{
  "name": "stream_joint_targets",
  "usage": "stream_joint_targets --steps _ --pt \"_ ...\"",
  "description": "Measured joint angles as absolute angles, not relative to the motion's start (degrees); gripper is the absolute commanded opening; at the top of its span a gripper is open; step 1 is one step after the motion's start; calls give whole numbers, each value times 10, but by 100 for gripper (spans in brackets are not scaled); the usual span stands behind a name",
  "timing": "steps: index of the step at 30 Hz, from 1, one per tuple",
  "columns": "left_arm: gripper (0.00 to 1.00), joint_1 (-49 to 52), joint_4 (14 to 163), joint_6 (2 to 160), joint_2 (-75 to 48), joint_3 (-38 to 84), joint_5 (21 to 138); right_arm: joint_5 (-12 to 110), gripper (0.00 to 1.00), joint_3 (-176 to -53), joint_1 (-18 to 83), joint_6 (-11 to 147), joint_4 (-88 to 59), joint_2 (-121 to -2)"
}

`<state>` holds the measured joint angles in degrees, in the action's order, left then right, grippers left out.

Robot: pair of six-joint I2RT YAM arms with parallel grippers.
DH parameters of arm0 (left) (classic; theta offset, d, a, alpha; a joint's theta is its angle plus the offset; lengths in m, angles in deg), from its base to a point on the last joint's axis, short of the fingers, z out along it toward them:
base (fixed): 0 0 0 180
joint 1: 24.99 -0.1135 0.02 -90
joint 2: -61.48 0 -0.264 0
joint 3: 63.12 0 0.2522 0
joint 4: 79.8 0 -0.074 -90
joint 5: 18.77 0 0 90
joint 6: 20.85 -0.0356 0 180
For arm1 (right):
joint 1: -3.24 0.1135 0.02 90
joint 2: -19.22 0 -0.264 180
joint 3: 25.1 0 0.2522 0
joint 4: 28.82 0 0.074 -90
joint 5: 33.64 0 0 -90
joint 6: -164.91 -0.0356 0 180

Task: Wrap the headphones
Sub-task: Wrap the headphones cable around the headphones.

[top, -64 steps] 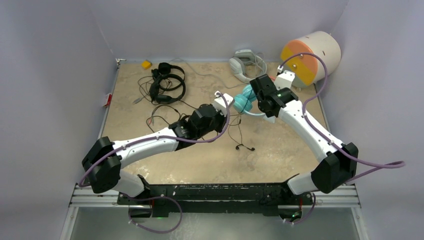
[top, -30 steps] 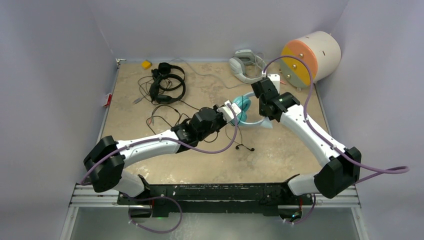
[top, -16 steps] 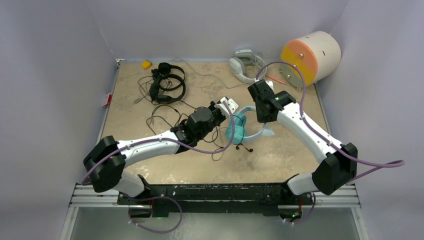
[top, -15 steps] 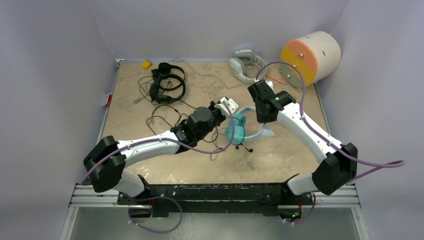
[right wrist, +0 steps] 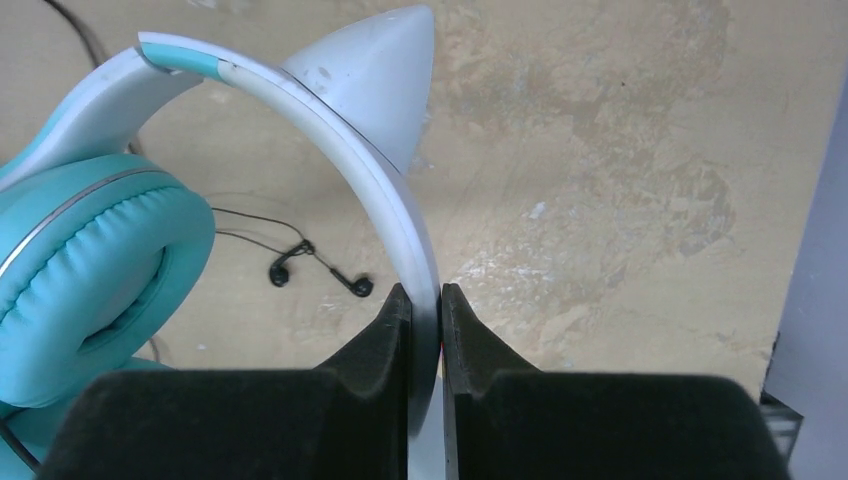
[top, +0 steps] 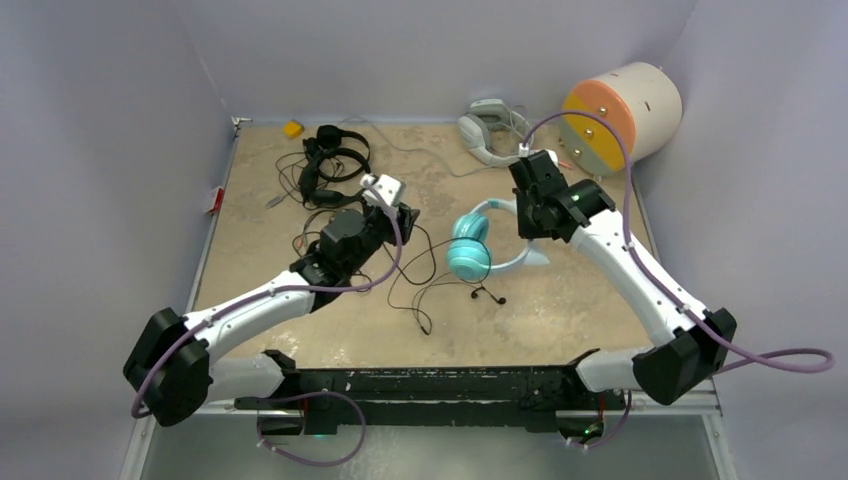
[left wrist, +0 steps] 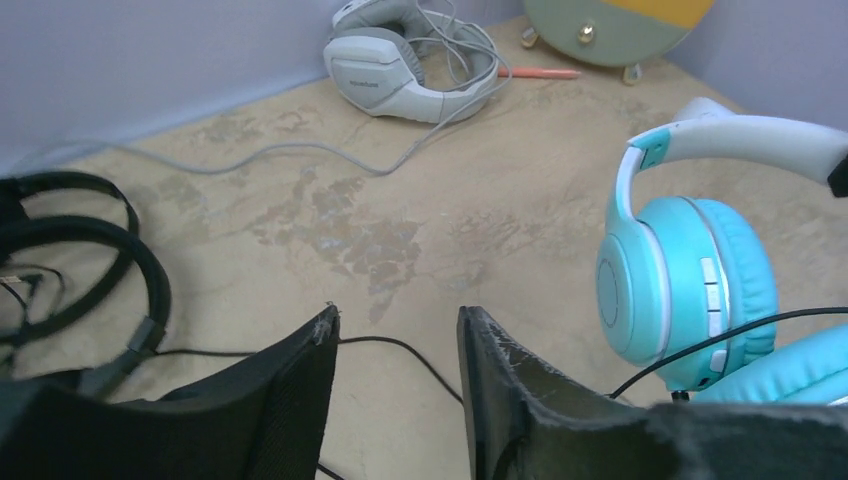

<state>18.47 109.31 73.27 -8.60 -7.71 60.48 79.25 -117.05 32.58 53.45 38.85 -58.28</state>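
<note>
- The teal headphones (top: 468, 256) are right of centre, over the surface (top: 570, 300). I cannot tell whether the cups rest down or hang.
- Their white cat-ear band (right wrist: 385, 190) looks stiff and smooth, so it should give a firm hold. The padded cups likely give under pressure.
- The thin black cord (left wrist: 760, 328) is limp and tangle-prone, probably best pinched close to the cup.
- The right claw (right wrist: 425, 300) is clamped on the band.
- The left claw (left wrist: 395, 335) stands apart and empty, near the cups.
- The black headphones (top: 335, 165) lie well apart, at the far left.

Soft, even light from above; faint shadows on the table (top: 560, 320); wrist views blur close up.
</note>
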Motion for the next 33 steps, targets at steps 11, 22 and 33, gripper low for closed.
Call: stream_joint_targets --steps 11,22,33 --pt "79 155 1074 840 29 -167 708 743 0 -1251 326 534 414 -555" --pt "79 155 1059 896 101 -226 801 733 0 -1273 326 535 434 -554" --pt "56 155 1062 926 70 -287 838 718 0 -1283 326 535 435 -554"
